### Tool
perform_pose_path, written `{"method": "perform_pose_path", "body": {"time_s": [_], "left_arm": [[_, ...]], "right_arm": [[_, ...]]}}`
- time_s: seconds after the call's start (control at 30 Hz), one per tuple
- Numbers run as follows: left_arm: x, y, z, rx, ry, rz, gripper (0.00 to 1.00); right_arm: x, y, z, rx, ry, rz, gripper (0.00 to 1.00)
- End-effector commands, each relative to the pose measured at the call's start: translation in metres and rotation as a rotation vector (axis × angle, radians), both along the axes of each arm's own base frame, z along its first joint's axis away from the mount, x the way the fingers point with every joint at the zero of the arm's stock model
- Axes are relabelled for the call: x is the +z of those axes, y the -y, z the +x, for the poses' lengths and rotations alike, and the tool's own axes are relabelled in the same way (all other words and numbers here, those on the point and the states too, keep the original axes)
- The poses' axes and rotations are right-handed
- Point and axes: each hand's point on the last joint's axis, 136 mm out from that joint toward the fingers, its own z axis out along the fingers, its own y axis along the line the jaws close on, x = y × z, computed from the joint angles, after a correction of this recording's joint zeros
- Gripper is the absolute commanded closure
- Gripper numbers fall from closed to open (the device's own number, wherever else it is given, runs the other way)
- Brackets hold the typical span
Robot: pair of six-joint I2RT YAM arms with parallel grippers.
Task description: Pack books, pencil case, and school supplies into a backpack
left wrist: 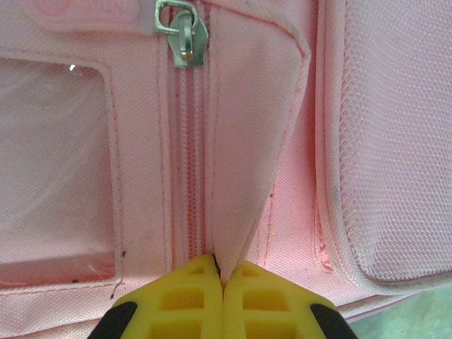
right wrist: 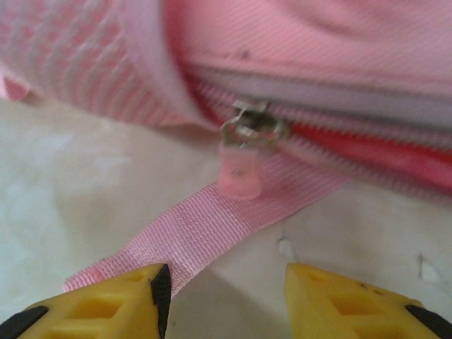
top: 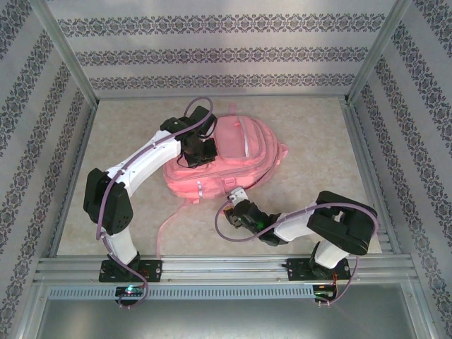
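Where the two arms rise from the near edge of the tabletop (top: 318, 141), the right one bends low and inward, bringing the right gripper (top: 237, 196) just beside the near rim of the backpack (top: 244, 148). In the right wrist view, this gripper (right wrist: 226, 279) is released: its yellow fingers (right wrist: 106, 304) stand apart with nothing between them but pale tabletop (right wrist: 85, 176) and the edge of a pink webbing strap (right wrist: 212, 226). The strap runs from beside the left-hand finger up to a metal zip slider (right wrist: 251, 127), from which a small pink pull tab (right wrist: 239, 176) hangs. Behind the slider, the backpack's zip (right wrist: 367, 141) gapes slightly and shows red inside.

Farther out, the backpack lies flat near the middle of the tabletop. The left arm arches over its left side, with the left gripper (top: 200, 157) down on the fabric. In the left wrist view, this gripper (left wrist: 220, 272) is clenched on a raised fold of pink fabric (left wrist: 247, 141) beside a closed zip line. A metal zip pull (left wrist: 182, 32) sits at the far end of that line, a clear window pocket (left wrist: 56, 162) lies to the left, and a mesh panel (left wrist: 395, 141) to the right.
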Motion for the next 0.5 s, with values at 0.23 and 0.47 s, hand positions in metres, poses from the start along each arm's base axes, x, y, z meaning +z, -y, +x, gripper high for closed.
{"method": "perform_pose_path", "body": {"time_s": [0.23, 0.47], "left_arm": [[0.003, 0.002, 0.012, 0.019, 0.028, -0.061, 1.00], [0.002, 0.000, 0.010, 0.026, 0.019, -0.068, 1.00]], "right_arm": [[0.021, -0.026, 0.022, -0.012, 0.073, 0.083, 0.54], [0.011, -0.013, 0.040, -0.111, 0.084, 0.029, 0.62]]}}
